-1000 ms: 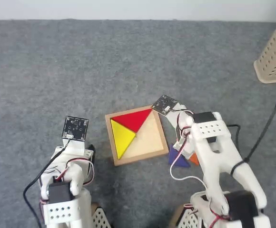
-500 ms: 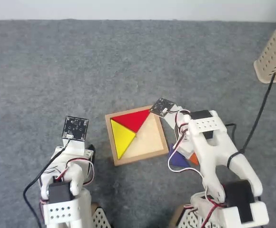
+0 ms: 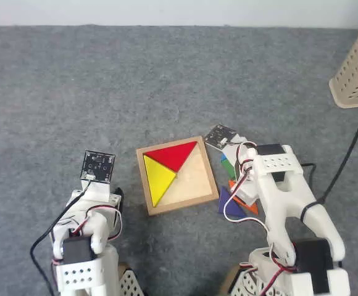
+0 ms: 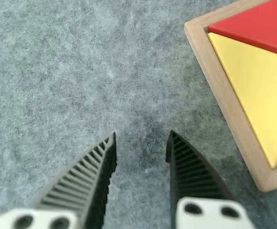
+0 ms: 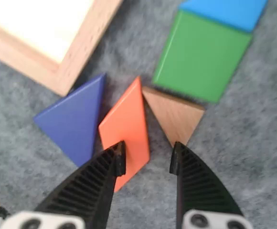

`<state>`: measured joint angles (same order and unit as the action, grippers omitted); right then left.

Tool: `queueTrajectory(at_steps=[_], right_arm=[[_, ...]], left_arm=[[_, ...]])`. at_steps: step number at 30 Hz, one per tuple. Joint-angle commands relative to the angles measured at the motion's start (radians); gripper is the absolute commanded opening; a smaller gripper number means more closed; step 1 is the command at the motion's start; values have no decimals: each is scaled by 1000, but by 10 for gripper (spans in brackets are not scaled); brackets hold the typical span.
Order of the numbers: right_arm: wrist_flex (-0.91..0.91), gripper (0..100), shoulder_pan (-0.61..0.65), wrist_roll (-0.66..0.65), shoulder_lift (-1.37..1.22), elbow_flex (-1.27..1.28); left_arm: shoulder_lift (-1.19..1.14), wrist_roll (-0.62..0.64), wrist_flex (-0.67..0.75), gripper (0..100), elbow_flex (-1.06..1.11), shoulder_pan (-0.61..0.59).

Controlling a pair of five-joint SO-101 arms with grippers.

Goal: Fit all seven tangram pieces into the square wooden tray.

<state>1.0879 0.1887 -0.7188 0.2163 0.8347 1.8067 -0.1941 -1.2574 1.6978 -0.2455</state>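
The square wooden tray (image 3: 213,179) holds a red triangle (image 3: 174,155) and a yellow triangle (image 3: 158,178); its right part is bare wood. Just right of it lie loose pieces: a dark blue triangle (image 5: 76,127), an orange piece (image 5: 128,127), a brown wooden triangle (image 5: 175,114), a green square (image 5: 200,57) and a light blue piece (image 5: 226,11). My right gripper (image 5: 147,154) hangs open over the orange piece's end, holding nothing. My left gripper (image 4: 141,143) is open above bare carpet, left of the tray's corner (image 4: 196,29).
Grey carpet covers the floor. A beige perforated basket (image 3: 356,65) stands at the far right edge. A black cable (image 3: 347,160) runs along the right arm's side. The left arm's base (image 3: 83,246) sits near the front.
The right arm has pulled back from the tray's right rim and moved right, so green and orange pieces now show beside it. The left arm has kept still.
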Motion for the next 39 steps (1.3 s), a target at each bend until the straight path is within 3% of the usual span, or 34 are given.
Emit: queueTrajectory(at_steps=[1, 14, 20, 24, 32, 39], right_arm=[[27, 155, 33, 20, 53, 25], [-59, 147, 102, 52, 51, 112], [-56, 6, 101, 133, 61, 106], [-48, 7, 67, 178, 62, 80], [81, 7, -56, 298, 64, -127], [170, 7, 108, 476, 51, -388]], left_arm=[[18, -2, -6, 167, -12, 2], [18, -2, -6, 167, -12, 2], [18, -2, -6, 167, -12, 2], [18, -2, -6, 167, -12, 2], [18, -2, -6, 167, -12, 2], [18, -2, -6, 167, -12, 2]])
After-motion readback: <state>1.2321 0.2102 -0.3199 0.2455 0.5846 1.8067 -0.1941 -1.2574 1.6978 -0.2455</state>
